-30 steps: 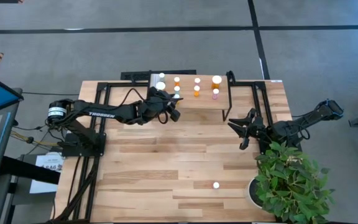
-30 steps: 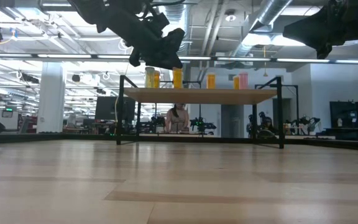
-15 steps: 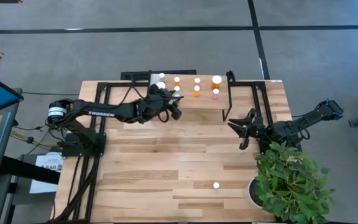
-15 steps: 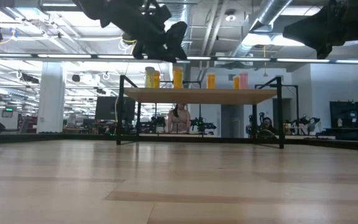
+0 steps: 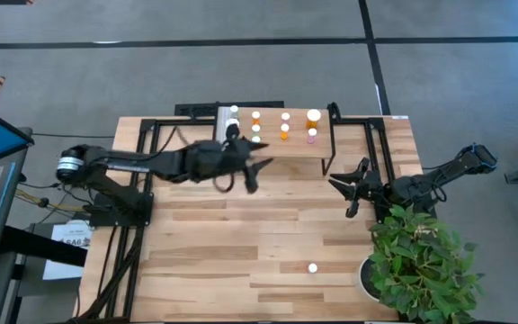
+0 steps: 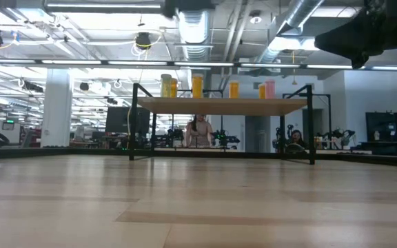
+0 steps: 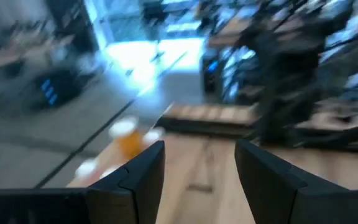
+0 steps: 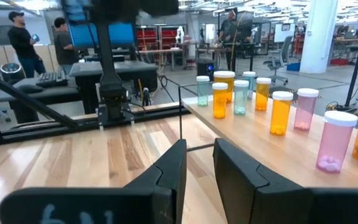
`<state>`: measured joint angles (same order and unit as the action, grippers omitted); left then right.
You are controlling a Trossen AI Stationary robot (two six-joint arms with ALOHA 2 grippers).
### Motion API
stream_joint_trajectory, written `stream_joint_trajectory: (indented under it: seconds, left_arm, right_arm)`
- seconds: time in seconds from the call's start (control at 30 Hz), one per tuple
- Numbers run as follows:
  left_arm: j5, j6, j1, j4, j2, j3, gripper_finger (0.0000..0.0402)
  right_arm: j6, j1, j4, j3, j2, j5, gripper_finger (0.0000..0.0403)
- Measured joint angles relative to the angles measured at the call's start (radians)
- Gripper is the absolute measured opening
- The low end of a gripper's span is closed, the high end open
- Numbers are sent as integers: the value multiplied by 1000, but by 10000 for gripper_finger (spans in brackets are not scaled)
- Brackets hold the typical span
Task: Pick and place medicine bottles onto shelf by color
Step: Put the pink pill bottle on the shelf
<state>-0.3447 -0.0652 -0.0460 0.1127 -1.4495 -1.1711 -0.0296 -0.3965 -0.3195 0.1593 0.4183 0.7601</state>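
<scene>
Tabletop | left fingers apart, empty, blurred | right fingers nearly closed, empty

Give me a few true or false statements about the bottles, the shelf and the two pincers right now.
1. Several bottles stand on the shelf. True.
2. The left pincer holds an orange bottle. False: its fingers are apart with nothing between them.
3. A lone white-capped bottle stands on the table near the plant. True.
4. The right pincer is over the shelf. False: it hangs beside the shelf's right end, over the table.
5. Every bottle on the shelf is green. False: orange and pink ones stand there too.
</scene>
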Motion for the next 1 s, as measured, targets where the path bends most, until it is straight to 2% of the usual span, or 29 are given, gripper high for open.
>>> stream_joint_trajectory:
  seconds: [0.2,0.33,0.43,0.6,0.83,1.0]
  left_arm:
    - [-40,-2,141,51,156,138,183]
    - [-25,44,235,231,226,316,183]
    - [-36,71,290,360,241,445,183]
    - [-37,129,344,496,237,589,183]
    - [-10,232,367,544,217,640,183]
    - [74,235,375,630,40,605,183]
  right_arm:
    - [-17,-3,20,0,0,-25,102]
    - [-24,0,1,0,25,-134,102]
    - [-11,0,-77,0,59,-226,102]
    - [37,-5,-156,35,148,-345,102]
    - [81,-23,-159,119,323,-370,103]
    - [170,-17,-165,177,416,-369,103]
